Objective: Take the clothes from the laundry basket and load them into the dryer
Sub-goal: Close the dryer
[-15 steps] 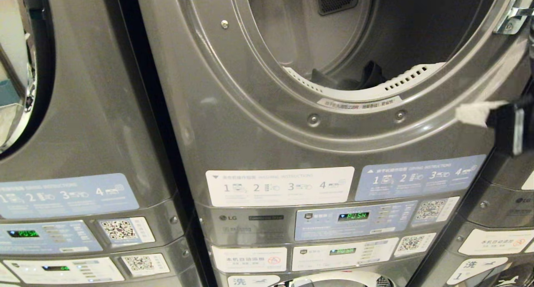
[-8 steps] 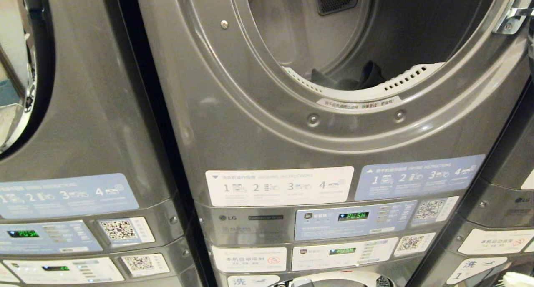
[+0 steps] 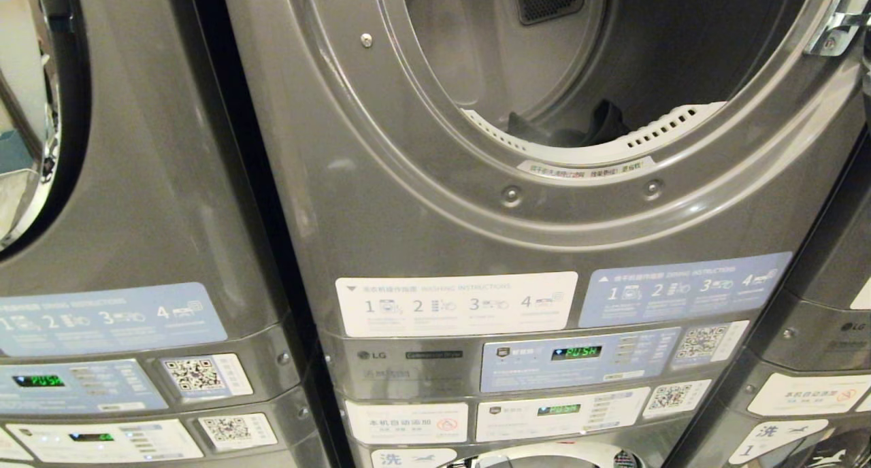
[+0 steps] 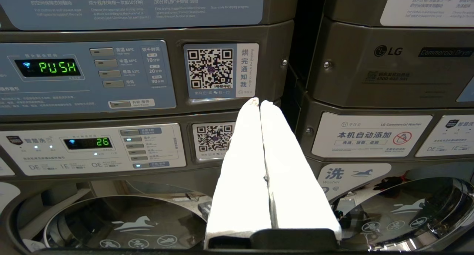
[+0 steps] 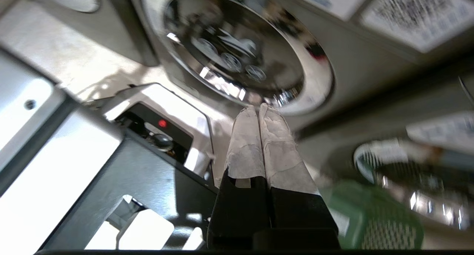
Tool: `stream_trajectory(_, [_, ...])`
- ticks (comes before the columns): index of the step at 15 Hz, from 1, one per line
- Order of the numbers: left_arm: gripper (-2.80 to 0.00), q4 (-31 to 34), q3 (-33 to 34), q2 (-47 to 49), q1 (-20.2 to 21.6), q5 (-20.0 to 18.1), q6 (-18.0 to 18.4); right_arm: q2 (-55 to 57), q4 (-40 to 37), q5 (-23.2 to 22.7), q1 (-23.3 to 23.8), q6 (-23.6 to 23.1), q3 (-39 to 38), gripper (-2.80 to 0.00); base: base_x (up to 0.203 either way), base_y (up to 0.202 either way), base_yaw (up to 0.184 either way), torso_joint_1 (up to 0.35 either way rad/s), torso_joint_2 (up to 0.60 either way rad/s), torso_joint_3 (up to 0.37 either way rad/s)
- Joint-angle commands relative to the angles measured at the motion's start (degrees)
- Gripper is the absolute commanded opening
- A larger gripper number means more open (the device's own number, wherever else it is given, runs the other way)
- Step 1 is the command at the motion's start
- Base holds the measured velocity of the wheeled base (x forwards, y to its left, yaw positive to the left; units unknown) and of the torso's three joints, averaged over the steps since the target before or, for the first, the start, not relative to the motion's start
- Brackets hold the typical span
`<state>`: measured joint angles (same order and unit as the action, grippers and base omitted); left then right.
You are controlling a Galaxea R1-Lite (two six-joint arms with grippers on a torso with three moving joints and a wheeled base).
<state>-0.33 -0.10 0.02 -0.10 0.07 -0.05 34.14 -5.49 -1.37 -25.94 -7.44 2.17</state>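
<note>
While right gripper closed, empty, green laundry basket just beside

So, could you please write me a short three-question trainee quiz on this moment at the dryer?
1. True or false: dark clothes already lie in the open dryer.
2. The right gripper is: A) open, B) shut and empty, C) shut on cloth.
3. What word glows green on the display facing the left gripper?

Key: 1 true; 2 B; 3 PUSH.
</note>
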Motion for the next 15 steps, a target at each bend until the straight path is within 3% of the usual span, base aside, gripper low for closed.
stream_trajectory(1, [-2.80,0.0,0.0,0.0,0.0,0.0,0.0,4.7,-0.1,0.0,6.0,-0.1,-0.2,-2.80,0.000,0.000,0.000,0.000,0.00,0.000])
stream_trajectory(3, [-2.80,0.0,0.0,0.0,0.0,0.0,0.0,3.7,0.0,-0.1,15.3,-0.3,-0.2,-2.80,0.000,0.000,0.000,0.000,0.00,0.000])
stream_trajectory(8, [-2.80,0.0,0.0,0.0,0.1,0.0,0.0,-21.3,0.7,-0.1,24.2,-0.4,-0.4,-2.80,0.000,0.000,0.000,0.000,0.00,0.000])
stream_trajectory(12, [-2.80,0.0,0.0,0.0,0.0,0.0,0.0,-34.2,2.4,-2.2,26.4,-5.2,-0.9,-2.80,0.000,0.000,0.000,0.000,0.00,0.000])
stream_trajectory(15, [-2.80,0.0,0.0,0.0,0.0,0.0,0.0,-34.1,3.0,-2.5,26.6,-3.8,-1.2,-2.80,0.000,0.000,0.000,0.000,0.00,0.000])
